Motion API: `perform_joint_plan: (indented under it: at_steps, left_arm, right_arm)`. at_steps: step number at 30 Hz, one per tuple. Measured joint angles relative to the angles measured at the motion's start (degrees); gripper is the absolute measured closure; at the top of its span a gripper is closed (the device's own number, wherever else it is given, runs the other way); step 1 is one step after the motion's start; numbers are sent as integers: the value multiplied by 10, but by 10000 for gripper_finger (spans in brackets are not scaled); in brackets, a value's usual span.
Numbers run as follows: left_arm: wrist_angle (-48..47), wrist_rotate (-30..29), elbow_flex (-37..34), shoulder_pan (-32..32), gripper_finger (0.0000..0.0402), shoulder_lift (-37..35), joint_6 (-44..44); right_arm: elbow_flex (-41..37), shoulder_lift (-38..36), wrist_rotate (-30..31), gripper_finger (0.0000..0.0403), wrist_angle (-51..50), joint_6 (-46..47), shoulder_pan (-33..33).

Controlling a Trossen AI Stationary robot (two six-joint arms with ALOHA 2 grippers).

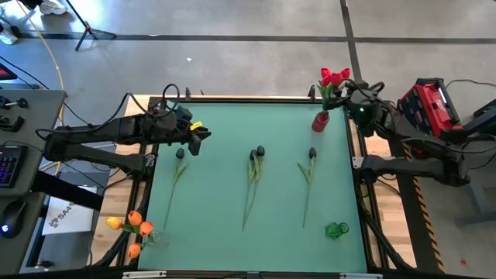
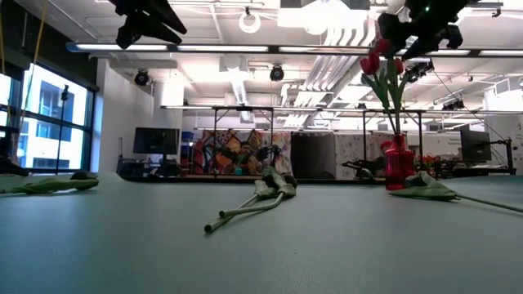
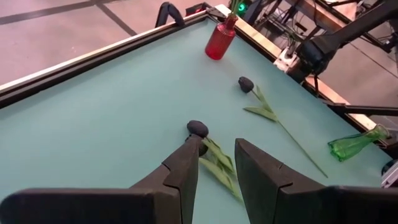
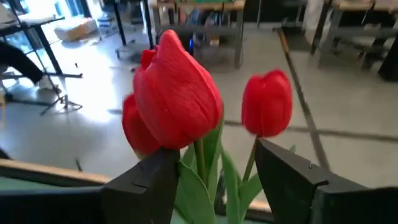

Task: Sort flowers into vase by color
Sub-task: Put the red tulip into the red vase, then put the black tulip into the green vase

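Reds and oranges placed, dark tulips left
Near: orange tulips (image 1: 132, 227) in their vase, green vase (image 1: 336, 229) empty; mid-table dark tulips (image 1: 256, 153) lie loose; far: left gripper (image 1: 198, 138) part-spread, empty; right gripper (image 1: 346, 94) spread around red tulips (image 1: 333, 77)

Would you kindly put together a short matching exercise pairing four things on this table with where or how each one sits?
Things:
1. red tulips
2. orange tulips
3. green vase
4. dark tulips

States:
A. lying on its side, no flowers in it
B. lying flat on the mat, not in any vase
C. standing in the red vase at the table's far right corner
D. gathered at the near left corner

Pairs: 1-C, 2-D, 3-A, 4-B
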Motion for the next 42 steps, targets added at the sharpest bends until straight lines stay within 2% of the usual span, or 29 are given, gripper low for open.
perform_joint_plan:
  at_steps: [5,9,15,18,22,27,35,42]
  left_arm:
    - [-6,0,0,0,309,0,-14]
    - [-22,5,0,0,309,0,-20]
    - [-96,6,0,0,309,0,-30]
    - [-103,7,-10,0,309,-1,-30]
    - [-103,19,-40,0,309,-2,-43]
    - [-75,44,-81,-7,309,-2,-64]
    - [-74,43,-120,-21,309,-3,-91]
    - [-72,54,-168,-21,310,-7,-108]
  right_arm:
    - [8,-1,-64,210,-22,67,-29]
    - [47,3,-81,210,-73,88,-51]
    - [119,40,-157,210,-259,185,-98]
    - [146,64,-204,210,-322,204,-117]
    - [160,79,-228,210,-336,180,-122]
    - [185,74,-230,210,-332,162,-122]
    - [224,83,-236,210,-371,174,-126]
    - [224,91,-332,210,-401,180,-137]
